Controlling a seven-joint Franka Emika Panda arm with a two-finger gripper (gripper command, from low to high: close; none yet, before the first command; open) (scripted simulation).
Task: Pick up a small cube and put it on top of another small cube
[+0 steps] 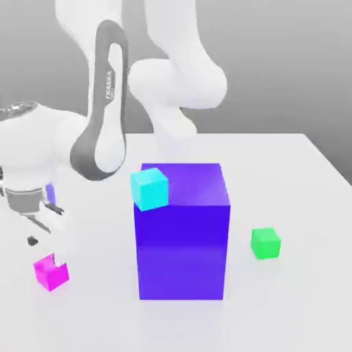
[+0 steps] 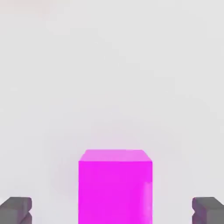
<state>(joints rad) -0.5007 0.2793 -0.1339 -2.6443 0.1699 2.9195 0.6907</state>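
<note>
1 magenta cube sits on the white table, between my gripper's widely spread fingertips. Well apart, beyond the big blue-violet block carrying a cyan cube, lies the green cube.

White table bearing magenta cube at the exterior view's left, central blue-violet block, green cube right.

Smooth matt magenta cube, glossy blue-violet block, faintly reflective white table.
</note>
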